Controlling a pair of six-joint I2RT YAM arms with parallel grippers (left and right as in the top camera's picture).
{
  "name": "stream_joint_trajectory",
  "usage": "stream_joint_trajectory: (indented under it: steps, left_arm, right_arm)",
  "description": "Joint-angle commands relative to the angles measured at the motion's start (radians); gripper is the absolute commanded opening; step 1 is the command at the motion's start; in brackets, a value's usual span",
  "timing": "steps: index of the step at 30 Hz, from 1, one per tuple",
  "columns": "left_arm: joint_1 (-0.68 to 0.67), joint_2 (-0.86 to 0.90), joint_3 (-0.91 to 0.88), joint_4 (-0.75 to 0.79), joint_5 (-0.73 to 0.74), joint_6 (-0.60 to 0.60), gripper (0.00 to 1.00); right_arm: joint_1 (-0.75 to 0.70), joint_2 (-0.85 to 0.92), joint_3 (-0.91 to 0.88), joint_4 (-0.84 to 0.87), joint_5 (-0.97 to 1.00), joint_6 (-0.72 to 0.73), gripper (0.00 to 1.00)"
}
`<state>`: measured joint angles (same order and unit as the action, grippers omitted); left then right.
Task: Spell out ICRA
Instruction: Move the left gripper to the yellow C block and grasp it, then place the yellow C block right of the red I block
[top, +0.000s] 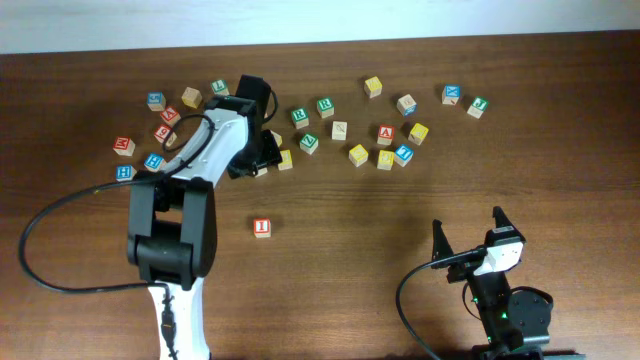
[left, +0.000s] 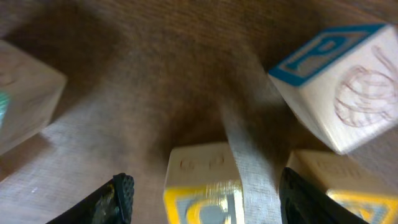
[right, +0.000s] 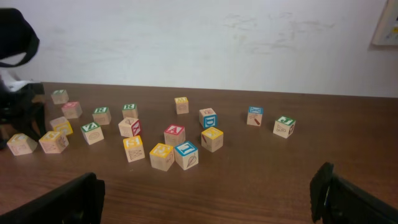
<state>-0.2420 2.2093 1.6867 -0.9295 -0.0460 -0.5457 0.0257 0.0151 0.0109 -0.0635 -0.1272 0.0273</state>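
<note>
The red I cube (top: 262, 227) sits alone on the table in front of the scattered cubes. The red A cube (top: 385, 134) lies in the right cluster and also shows in the right wrist view (right: 174, 134). A green-faced cube that looks like an R (top: 300, 117) lies right of the left arm. My left gripper (top: 258, 158) is open, its fingers (left: 205, 202) on either side of a yellow-faced cube (left: 202, 180) whose blurred letter may be a C. My right gripper (top: 468, 232) is open and empty (right: 208, 199) near the front edge.
Several other letter cubes lie across the far half of the table. A second green cube (top: 325, 106) sits next to the R. A blue P cube (left: 342, 81) and another yellow cube (left: 339, 186) sit close to the left gripper's right finger.
</note>
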Motion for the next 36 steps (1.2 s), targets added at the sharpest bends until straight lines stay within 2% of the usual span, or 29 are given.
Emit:
stream_joint_trajectory:
  steps: [1,4,6,9,10,14,18,25,28,30,34,36]
  left_arm:
    - [0.003,0.014,0.000,0.028,-0.031,-0.011,0.55]
    - [0.003,0.014,0.000,0.040,-0.061,-0.011,0.52]
    - [0.003,0.014,0.000,0.040,-0.060,-0.011,0.43]
    - [0.003,0.014,0.000,0.035,-0.056,-0.011,0.38]
    - [0.003,0.014,0.000,0.035,-0.056,-0.011,0.33]
    - [0.003,0.014,0.000,0.024,-0.056,-0.011,0.33]
    - [0.003,0.010,0.001,0.007,-0.023,0.045,0.24]
    - [0.002,-0.098,0.003,-0.050,0.001,0.050,0.24]
    - [-0.005,-0.190,0.003,-0.160,0.195,0.050,0.22]
    - [-0.040,-0.204,0.003,-0.229,0.296,0.101,0.22]
    - [-0.163,-0.204,-0.029,-0.336,0.240,0.113,0.20]
    - [-0.243,-0.204,-0.102,-0.319,0.151,0.033,0.21]
  right_arm:
    - [0.001,-0.007,-0.005,-0.007,0.008,0.011,0.98]
    - [0.001,-0.007,-0.005,-0.007,0.008,0.011,0.98]
    - [0.001,-0.007,-0.005,-0.007,0.008,0.011,0.98]
    - [0.001,-0.007,-0.005,-0.007,0.008,0.011,0.98]
    - [0.001,-0.007,-0.005,-0.007,0.008,0.011,0.98]
    - [0.001,-0.007,-0.005,-0.007,0.008,0.011,0.98]
    - [0.001,-0.007,-0.005,-0.007,0.008,0.011,0.98]
    - [0.001,-0.007,-0.005,-0.007,0.008,0.011,0.98]
    - [0.001,-0.007,-0.005,-0.007,0.008,0.011,0.98]
    - [0.001,-0.007,-0.005,-0.007,0.008,0.011,0.98]
    - [0.001,-0.007,-0.005,-0.007,0.008,0.011,0.98]
    - [0.001,-0.007,-0.005,-0.007,0.008,0.011,0.98]
